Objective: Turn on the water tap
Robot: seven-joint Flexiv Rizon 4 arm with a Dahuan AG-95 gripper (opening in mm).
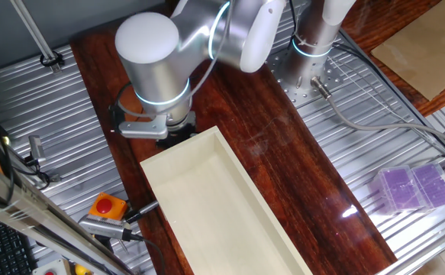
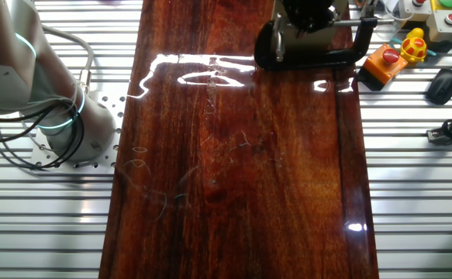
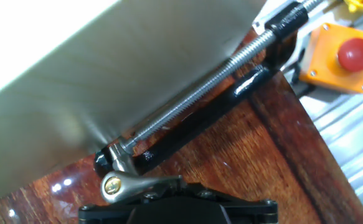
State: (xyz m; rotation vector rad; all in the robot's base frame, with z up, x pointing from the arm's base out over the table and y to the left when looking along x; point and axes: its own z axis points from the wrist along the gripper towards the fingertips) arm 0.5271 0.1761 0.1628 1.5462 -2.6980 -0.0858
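Tap lever (image 3: 126, 185) sits in the black clamp (image 3: 187, 134) at the table's (image 2: 241, 194) edge, so it stays put. Fingers are hard to make out; cannot tell whether they hold anything.

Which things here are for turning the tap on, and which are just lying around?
For the job:
- small silver tap
- black C-clamp, with the tap at its jaw end

Just lying about:
- orange box with a red button
- purple boxes
- white tray
- black mouse
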